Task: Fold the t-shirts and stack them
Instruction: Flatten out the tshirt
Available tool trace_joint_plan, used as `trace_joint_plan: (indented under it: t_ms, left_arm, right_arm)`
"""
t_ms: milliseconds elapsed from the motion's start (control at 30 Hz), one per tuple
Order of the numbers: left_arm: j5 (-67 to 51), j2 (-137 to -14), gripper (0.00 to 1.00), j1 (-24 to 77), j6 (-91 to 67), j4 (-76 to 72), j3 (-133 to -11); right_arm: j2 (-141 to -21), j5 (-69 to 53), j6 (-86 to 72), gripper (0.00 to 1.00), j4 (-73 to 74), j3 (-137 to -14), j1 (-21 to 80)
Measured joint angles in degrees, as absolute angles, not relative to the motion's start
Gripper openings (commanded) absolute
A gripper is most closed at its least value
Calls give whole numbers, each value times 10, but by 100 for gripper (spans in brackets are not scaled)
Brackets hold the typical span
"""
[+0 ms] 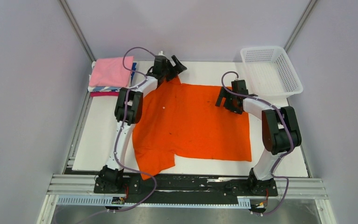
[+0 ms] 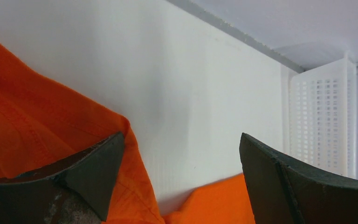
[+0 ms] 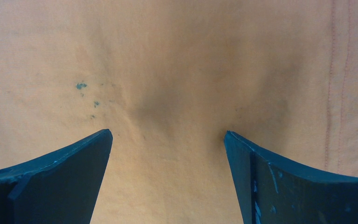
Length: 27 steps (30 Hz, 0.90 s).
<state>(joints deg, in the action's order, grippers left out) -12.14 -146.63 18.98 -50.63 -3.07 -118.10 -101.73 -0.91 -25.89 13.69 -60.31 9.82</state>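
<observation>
- Top external view: orange t-shirt point(image 1: 191, 121) lies spread out mid-frame on the table point(image 1: 98, 144); folded shirts point(image 1: 111, 73) stacked upper left.
- Left gripper point(image 2: 182, 140) gapes wide at its upper-left corner, gripping nothing.
- Right gripper point(image 3: 168, 135) gapes wide over its upper-right cloth, empty.

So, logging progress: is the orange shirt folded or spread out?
Spread out: the orange t-shirt lies flat across the table, only its far-left corner rumpled.

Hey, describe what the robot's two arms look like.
Both match: the left arm and right arm have white links, bulky black joints and black bases, with a lilac cable looping along each. The jaws are dark, wedge-shaped and scuffed.
</observation>
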Motion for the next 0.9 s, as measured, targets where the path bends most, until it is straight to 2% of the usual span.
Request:
trace_joint_plan:
  t_ms: [200, 367, 667, 767, 900]
  left_arm:
    - [-135, -1545, 100, 190, -529, -46, -1303]
    - [-133, -1539, 100, 190, -508, -40, -1308]
    - [-64, -1315, 100, 190, -442, 4, -1049]
    - [-49, -1260, 100, 190, -440, -2, -996]
    - [-40, -1253, 100, 190, -441, -5, -981]
  right_arm:
    - [-1023, -7, -256, 100, 138, -610, 98]
    - [-1026, -7, -254, 100, 138, -613, 98]
    - [-1027, -8, -254, 100, 138, -615, 98]
    - [-1027, -8, -254, 100, 138, -615, 98]
    - [-1027, -7, -254, 100, 138, -615, 98]
